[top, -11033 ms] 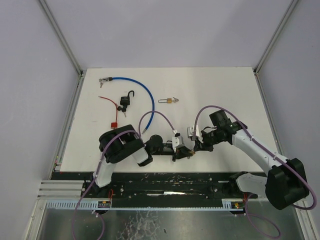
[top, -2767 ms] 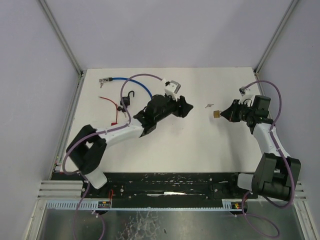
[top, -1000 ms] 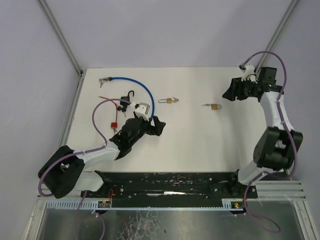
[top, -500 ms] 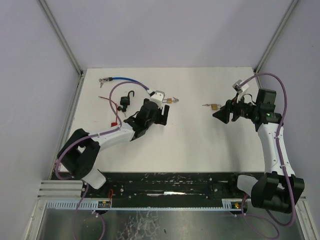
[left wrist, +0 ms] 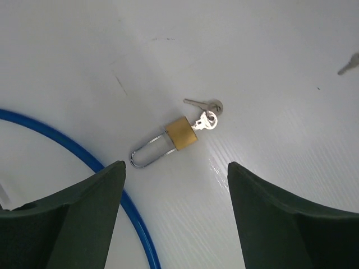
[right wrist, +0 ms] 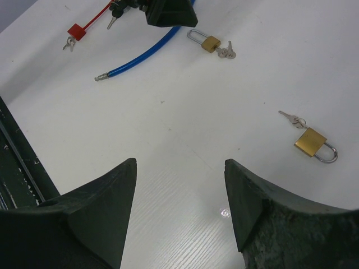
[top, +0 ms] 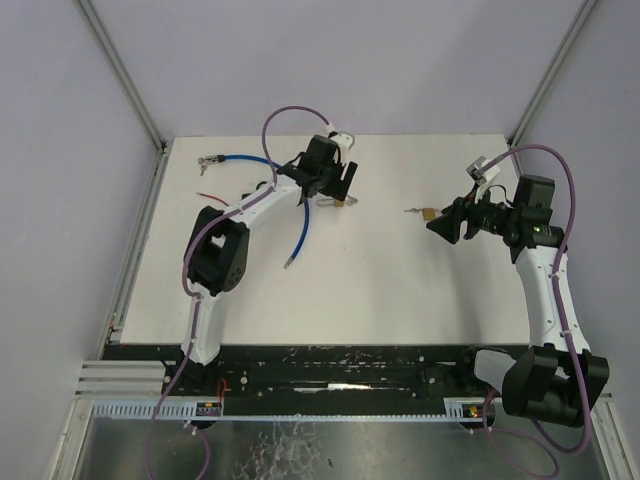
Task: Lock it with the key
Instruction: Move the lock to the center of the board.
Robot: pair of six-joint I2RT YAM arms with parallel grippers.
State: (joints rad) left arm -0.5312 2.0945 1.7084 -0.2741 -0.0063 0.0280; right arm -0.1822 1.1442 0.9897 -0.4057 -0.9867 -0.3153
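Note:
A brass padlock (left wrist: 180,134) with a long shackle lies flat on the white table, a key (left wrist: 205,120) at its base and a second key on the same ring. My left gripper (left wrist: 175,165) hovers open just above it, holding nothing; in the top view this gripper (top: 338,186) is at the table's back, over that padlock (top: 341,203). A second brass padlock (right wrist: 310,142) lies to the right with its keys (right wrist: 291,119) beside its body. My right gripper (right wrist: 179,162) is open and empty, a little to the right of that padlock (top: 428,213) in the top view.
A blue cable lock (top: 300,215) curves across the back left of the table, passing close by the left finger (left wrist: 84,157). A red tagged cable (right wrist: 76,31) lies further left. The table (top: 380,290) is walled on three sides.
My left arm has swung from the table's middle left up to the back, over the long-shackle padlock. My right arm rose and moved back from the table's middle to beside the second padlock, then held still.

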